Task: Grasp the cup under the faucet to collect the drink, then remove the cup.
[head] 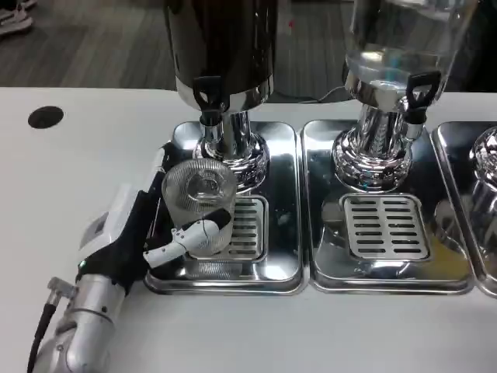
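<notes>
A clear ribbed cup (200, 203) stands on the drip grate (247, 230) of the left dispenser's steel tray (281, 198). It sits just below and in front of the black faucet (208, 97) of the dark-tank dispenser (221, 47). My left hand (147, 225) wraps around the cup from the left: a white finger crosses its front low down, other fingers reach behind it. The hand grips the cup. I cannot tell whether liquid is in the cup.
A second dispenser with a clear tank (404, 47) and its own black faucet (419, 93) stands on the middle tray (387, 268). A third tray's edge (477, 194) shows at far right. A black round hole (45, 116) lies in the white table at back left.
</notes>
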Robot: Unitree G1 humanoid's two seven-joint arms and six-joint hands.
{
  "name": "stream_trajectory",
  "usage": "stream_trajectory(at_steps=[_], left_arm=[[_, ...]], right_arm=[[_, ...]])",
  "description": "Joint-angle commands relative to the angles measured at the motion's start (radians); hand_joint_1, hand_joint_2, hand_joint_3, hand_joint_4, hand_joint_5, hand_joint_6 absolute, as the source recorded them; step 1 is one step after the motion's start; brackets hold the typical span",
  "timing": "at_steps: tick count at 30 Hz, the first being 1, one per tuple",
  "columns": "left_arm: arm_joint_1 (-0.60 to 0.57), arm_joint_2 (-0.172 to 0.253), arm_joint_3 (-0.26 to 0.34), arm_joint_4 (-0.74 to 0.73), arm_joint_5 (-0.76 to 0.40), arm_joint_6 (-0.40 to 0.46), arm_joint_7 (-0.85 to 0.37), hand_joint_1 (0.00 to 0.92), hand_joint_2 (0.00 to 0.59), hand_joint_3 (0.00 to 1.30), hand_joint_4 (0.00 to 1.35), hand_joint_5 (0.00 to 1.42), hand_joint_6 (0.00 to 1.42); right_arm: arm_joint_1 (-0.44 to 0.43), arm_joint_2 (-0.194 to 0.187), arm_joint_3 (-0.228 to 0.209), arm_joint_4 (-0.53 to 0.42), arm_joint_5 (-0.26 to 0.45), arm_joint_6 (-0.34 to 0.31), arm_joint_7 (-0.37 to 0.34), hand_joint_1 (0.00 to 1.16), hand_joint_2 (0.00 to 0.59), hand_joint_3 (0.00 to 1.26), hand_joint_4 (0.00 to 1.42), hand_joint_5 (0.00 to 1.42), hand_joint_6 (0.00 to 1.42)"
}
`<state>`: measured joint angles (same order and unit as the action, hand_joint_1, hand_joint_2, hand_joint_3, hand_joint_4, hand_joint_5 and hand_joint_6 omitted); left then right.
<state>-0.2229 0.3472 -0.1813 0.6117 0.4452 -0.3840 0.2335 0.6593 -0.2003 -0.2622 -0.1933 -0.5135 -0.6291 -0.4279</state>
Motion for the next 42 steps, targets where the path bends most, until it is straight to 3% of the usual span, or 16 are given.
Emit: stream_trajectory(at_steps=[1, 11, 15, 19, 31, 33, 37, 42], left_arm=[[0.008, 0.019, -0.012, -0.020, 0.017, 0.012, -0.027, 0.195, 0.017, 0.00, 0.00, 0.00, 0.00], [0.009, 0.022, -0.023, -0.048, 0.020, 0.065, -0.071, 0.167, 0.024, 0.00, 0.00, 0.00, 0.00], [0.018, 0.020, -0.017, -0.059, 0.013, 0.072, -0.051, 0.285, 0.113, 0.00, 0.00, 0.00, 0.00], [0.026, 0.020, -0.012, -0.067, 0.012, 0.071, -0.038, 0.337, 0.129, 0.00, 0.00, 0.00, 0.00], [0.034, 0.019, -0.009, -0.081, 0.010, 0.075, -0.032, 0.369, 0.141, 0.00, 0.00, 0.00, 0.00], [0.036, 0.019, -0.009, -0.083, 0.008, 0.074, -0.034, 0.367, 0.133, 0.00, 0.00, 0.00, 0.00], [0.038, 0.020, -0.009, -0.084, 0.007, 0.075, -0.038, 0.274, 0.052, 0.00, 0.00, 0.00, 0.00], [0.037, 0.028, -0.010, -0.083, 0.012, 0.081, -0.045, 0.212, 0.015, 0.00, 0.00, 0.00, 0.00]], right_arm=[[0.006, 0.006, -0.011, -0.005, 0.014, -0.019, 0.006, 0.65, 0.586, 0.45, 0.35, 0.30, 0.20], [0.022, 0.010, -0.028, -0.003, 0.027, -0.037, 0.004, 0.65, 0.586, 0.45, 0.35, 0.30, 0.20], [0.026, 0.013, -0.031, 0.002, 0.026, -0.042, 0.002, 0.65, 0.586, 0.45, 0.35, 0.30, 0.20], [0.023, 0.016, -0.031, 0.008, 0.025, -0.044, 0.002, 0.65, 0.586, 0.45, 0.35, 0.30, 0.20], [0.016, 0.019, -0.033, 0.021, 0.029, -0.049, 0.005, 0.65, 0.586, 0.45, 0.35, 0.30, 0.20], [0.017, 0.019, -0.034, 0.022, 0.029, -0.050, 0.005, 0.65, 0.586, 0.45, 0.35, 0.30, 0.20], [0.019, 0.019, -0.036, 0.024, 0.030, -0.054, 0.004, 0.65, 0.586, 0.45, 0.35, 0.30, 0.20], [0.020, 0.021, -0.038, 0.024, 0.032, -0.058, 0.005, 0.65, 0.586, 0.45, 0.35, 0.30, 0.20]])
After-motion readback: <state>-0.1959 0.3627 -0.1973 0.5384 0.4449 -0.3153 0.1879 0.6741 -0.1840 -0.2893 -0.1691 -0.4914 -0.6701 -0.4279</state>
